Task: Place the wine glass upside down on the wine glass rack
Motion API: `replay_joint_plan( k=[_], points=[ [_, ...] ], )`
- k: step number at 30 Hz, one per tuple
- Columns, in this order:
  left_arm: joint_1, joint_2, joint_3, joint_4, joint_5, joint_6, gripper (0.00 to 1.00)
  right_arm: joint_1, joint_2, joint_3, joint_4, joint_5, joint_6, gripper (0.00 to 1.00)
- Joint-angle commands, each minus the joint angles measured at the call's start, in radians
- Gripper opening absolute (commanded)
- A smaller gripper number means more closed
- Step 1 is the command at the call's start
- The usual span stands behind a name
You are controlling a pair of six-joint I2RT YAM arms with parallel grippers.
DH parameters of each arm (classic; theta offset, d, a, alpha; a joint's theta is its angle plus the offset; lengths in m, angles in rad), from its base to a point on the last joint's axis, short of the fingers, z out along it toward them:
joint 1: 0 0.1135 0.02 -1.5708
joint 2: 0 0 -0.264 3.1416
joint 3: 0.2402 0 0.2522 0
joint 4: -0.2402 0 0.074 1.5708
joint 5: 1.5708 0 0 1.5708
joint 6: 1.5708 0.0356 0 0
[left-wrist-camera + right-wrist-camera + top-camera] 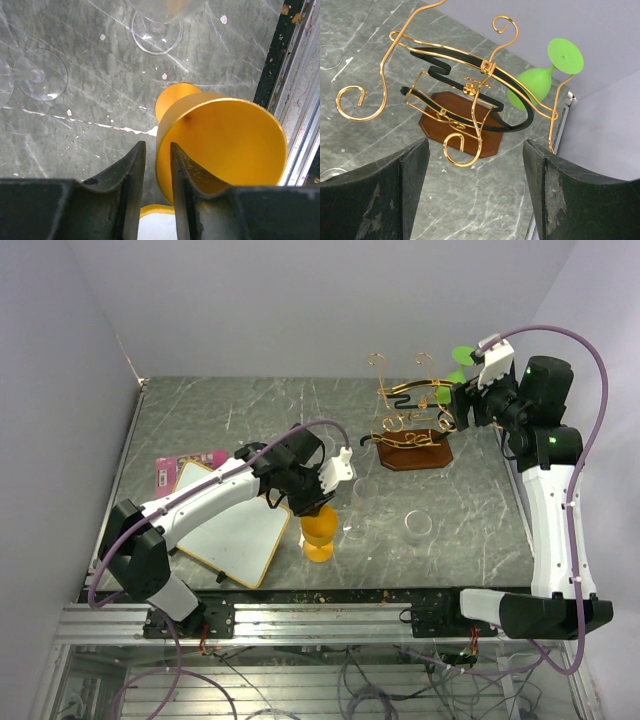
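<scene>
An orange wine glass (320, 531) stands upright on the grey marble table near the front edge. My left gripper (318, 496) is closing on its rim, one finger inside the bowl and one outside; the left wrist view shows the glass (225, 145) between my fingers (131, 190). The wine glass rack (410, 412), gold and black wire on a brown wooden base (412, 451), stands at the back right. A green wine glass (461, 361) hangs upside down on its right side. My right gripper (466, 403) is open and empty beside the rack (465, 90), with the green glass (540, 82) just beyond it.
Two clear glasses (362, 506) (417, 526) stand right of the orange one; their feet show in the left wrist view (40, 74) (156, 35). A white board with a yellow rim (235, 532) and a pink packet (185, 468) lie at the left. The front rail (295, 100) is close by.
</scene>
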Motion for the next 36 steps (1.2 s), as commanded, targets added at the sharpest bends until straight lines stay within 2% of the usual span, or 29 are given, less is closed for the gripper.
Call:
replay_joint_plan(
  k=[1, 4, 8, 13, 22, 28, 33, 36],
  points=[
    [-0.011, -0.008, 0.022, -0.024, -0.013, 0.027, 0.33, -0.012, -0.006, -0.015, 0.02, -0.027, 0.012, 0.75],
    [-0.011, -0.007, 0.02, -0.04, -0.007, 0.04, 0.19, -0.024, -0.011, -0.019, 0.021, -0.044, 0.021, 0.75],
    [-0.011, -0.023, 0.032, -0.072, 0.021, 0.064, 0.08, -0.039, -0.022, -0.02, 0.021, -0.063, 0.022, 0.75],
    [-0.011, -0.059, 0.073, -0.16, 0.138, 0.103, 0.07, -0.056, -0.026, -0.026, 0.008, -0.115, 0.003, 0.75],
    [0.049, -0.184, 0.118, -0.221, 0.341, 0.102, 0.07, -0.19, -0.051, -0.004, -0.031, -0.351, -0.019, 0.72],
    [0.218, -0.277, 0.163, -0.231, 0.482, 0.058, 0.07, -0.263, -0.059, -0.018, -0.011, -0.432, 0.007, 0.72],
    [0.414, -0.34, 0.199, -0.154, 0.687, -0.091, 0.07, -0.267, -0.051, -0.027, -0.008, -0.465, 0.03, 0.72],
    [0.49, -0.371, 0.2, -0.061, 0.748, -0.211, 0.07, -0.266, -0.052, -0.036, 0.019, -0.51, 0.081, 0.71]
  ],
)
